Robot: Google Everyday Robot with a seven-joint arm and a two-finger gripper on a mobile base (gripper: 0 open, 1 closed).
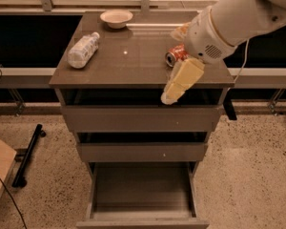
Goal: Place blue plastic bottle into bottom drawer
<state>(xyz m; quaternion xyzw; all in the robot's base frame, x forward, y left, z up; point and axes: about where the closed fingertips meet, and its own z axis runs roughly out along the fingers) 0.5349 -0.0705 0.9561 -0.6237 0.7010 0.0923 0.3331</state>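
I am looking down at the cabinet top (133, 63), where the blue plastic bottle (83, 50) is lying on its side close to the left edge, cap pointing toward the back. The gripper (170, 95) is hanging over the front right edge of the top, tip angled down and left in front of the top drawer (133, 118), well apart from the bottle; it is open. The arm (238, 18) is reaching in from the upper right and is partly covering a red can (173, 57) lying just behind the gripper. A white bowl (116, 18) is sitting near the back edge, to the right of the bottle. A broad stretch of tabletop is lying between bottle and can. Below, the bottom drawer (142, 192) is standing pulled out well past the two drawers above it, its interior facing up. On the floor to the left, a cardboard box (0, 171) and a black bar (28, 154) are lying near the cabinet.
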